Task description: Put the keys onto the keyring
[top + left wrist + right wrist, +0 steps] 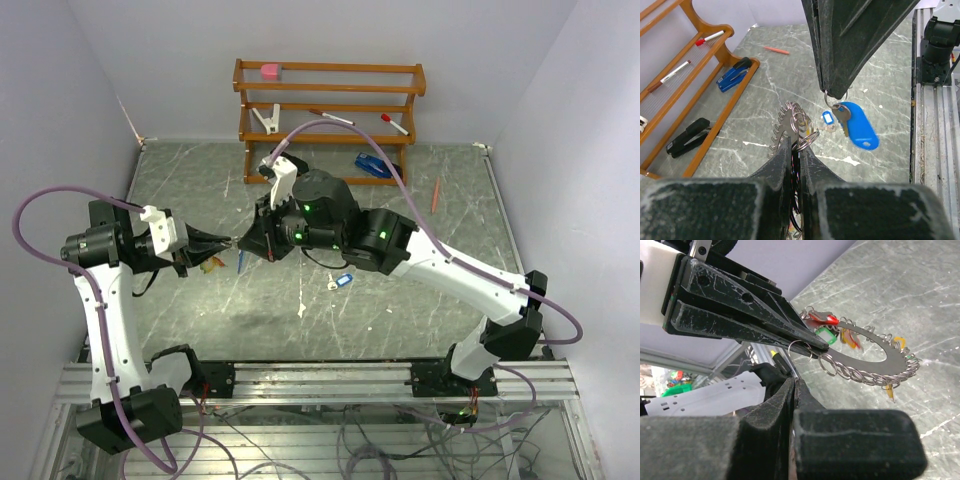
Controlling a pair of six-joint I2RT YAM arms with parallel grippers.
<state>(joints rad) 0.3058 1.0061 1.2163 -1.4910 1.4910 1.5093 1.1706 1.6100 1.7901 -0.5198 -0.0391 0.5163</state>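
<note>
The keyring (pixel 860 364), a flat grey ring with many small split rings on its rim, hangs above the table. My left gripper (pixel 792 142) is shut on its edge (pixel 787 120). Red, green, orange and yellow tagged keys (pixel 826 320) hang from it. My right gripper (pixel 835 95) is shut on the small ring of a key with a large blue tag (pixel 860 127), just right of the keyring. From above, the left gripper (pixel 222 243) and right gripper (pixel 252 243) meet tip to tip. A second key with a small blue tag (pixel 828 118) lies on the table below.
A wooden rack (pixel 330 90) stands at the back with a pink eraser (pixel 270 71) and markers. A blue stapler (pixel 372 165) and a black stapler (pixel 687 136) sit on its lowest shelf. An orange pencil (pixel 436 193) lies at the right. A white scrap (pixel 301 310) is near the front.
</note>
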